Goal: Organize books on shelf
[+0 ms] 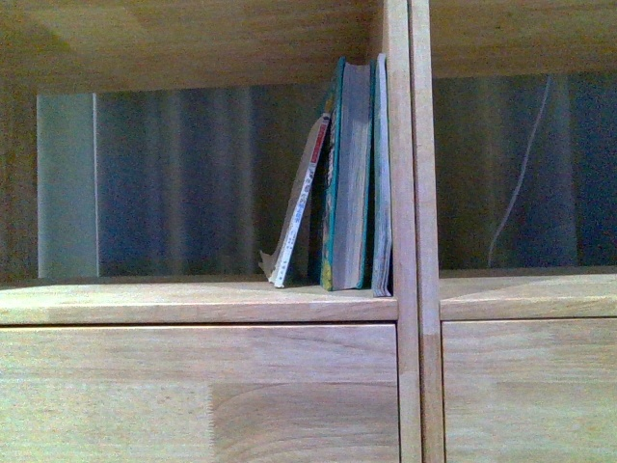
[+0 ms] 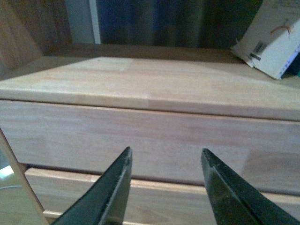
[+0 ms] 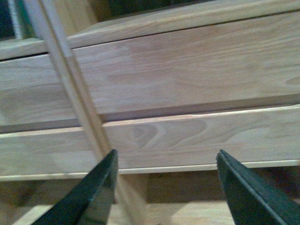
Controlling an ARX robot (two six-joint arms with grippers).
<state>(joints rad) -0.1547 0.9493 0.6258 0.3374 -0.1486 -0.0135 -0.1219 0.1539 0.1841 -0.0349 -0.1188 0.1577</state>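
Several books stand at the right end of the shelf compartment, against the vertical divider. The thin book with a white-and-red spine leans to the right onto the thicker teal-covered ones. Its pale cover shows at the edge of the left wrist view. My left gripper is open in front of a drawer front, below the shelf board. Open as well, my right gripper faces the drawer fronts beside the divider. Neither gripper appears in the front view.
Plain drawer fronts lie under the compartment. A second compartment opens to the right of the divider, with a thin pale cable hanging behind it. A dark curtain-like backdrop shows behind the shelf.
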